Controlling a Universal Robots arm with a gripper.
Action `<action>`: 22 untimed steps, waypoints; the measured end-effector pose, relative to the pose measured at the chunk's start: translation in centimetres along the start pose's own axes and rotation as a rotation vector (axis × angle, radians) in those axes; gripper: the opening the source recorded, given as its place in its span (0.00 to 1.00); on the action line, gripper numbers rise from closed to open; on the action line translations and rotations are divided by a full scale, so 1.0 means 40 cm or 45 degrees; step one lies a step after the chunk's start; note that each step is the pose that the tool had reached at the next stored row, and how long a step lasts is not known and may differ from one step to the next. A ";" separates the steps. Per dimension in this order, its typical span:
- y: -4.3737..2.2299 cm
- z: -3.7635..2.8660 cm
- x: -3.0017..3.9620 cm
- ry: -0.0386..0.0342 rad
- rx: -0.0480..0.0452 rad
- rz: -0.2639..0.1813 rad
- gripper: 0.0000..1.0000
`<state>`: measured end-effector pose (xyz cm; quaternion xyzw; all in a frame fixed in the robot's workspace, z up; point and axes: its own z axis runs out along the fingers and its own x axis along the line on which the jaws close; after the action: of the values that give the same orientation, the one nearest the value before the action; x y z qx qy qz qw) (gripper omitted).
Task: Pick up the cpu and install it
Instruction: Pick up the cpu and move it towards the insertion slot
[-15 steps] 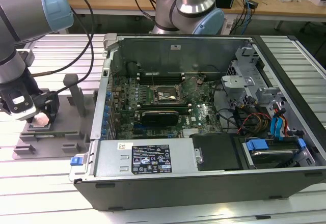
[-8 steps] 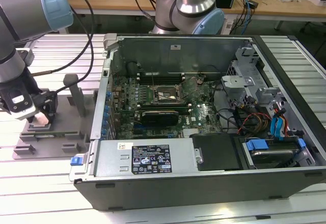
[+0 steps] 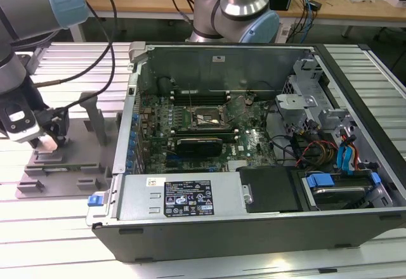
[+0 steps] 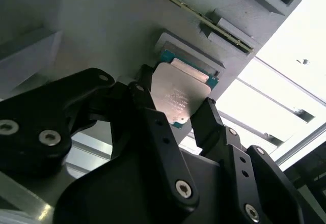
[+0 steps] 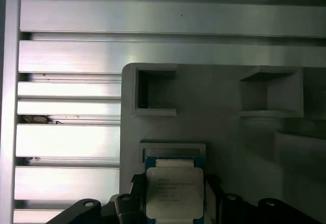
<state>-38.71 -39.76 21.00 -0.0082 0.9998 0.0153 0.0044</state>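
The cpu point(image 4: 178, 89), a flat square chip with a shiny silver top and a thin green rim, lies at a recess of the grey fixture plate point(image 3: 63, 172) at the exterior view's left. My gripper point(image 3: 47, 141) is lowered onto that plate. In both wrist views its black fingers point(image 4: 146, 94) sit against two opposite sides of the cpu point(image 5: 173, 188), so the gripper point(image 4: 177, 98) is shut on it. Whether the chip is lifted off the plate I cannot tell. The black socket frame point(image 3: 206, 119) sits on the motherboard inside the open computer case point(image 3: 254, 203).
Upright grey posts point(image 3: 95, 117) rise from the fixture plate beside the gripper. Cables point(image 3: 95, 76) hang from the arm above the plate. The case's metal wall point(image 3: 127, 127) stands between plate and motherboard. The table is ribbed aluminium point(image 5: 153, 20).
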 end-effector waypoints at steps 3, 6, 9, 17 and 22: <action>0.000 -0.008 0.000 -0.0002 0.000 0.000 0.55; 0.000 -0.009 0.000 0.0000 0.000 0.000 0.55; 0.000 -0.009 0.000 -0.0001 0.000 0.000 0.55; 0.002 -0.050 -0.001 0.0000 0.000 0.000 0.55; 0.003 -0.072 -0.001 0.0000 0.000 0.000 0.55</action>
<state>-38.70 -39.74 23.86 -0.0083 0.9998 0.0152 0.0044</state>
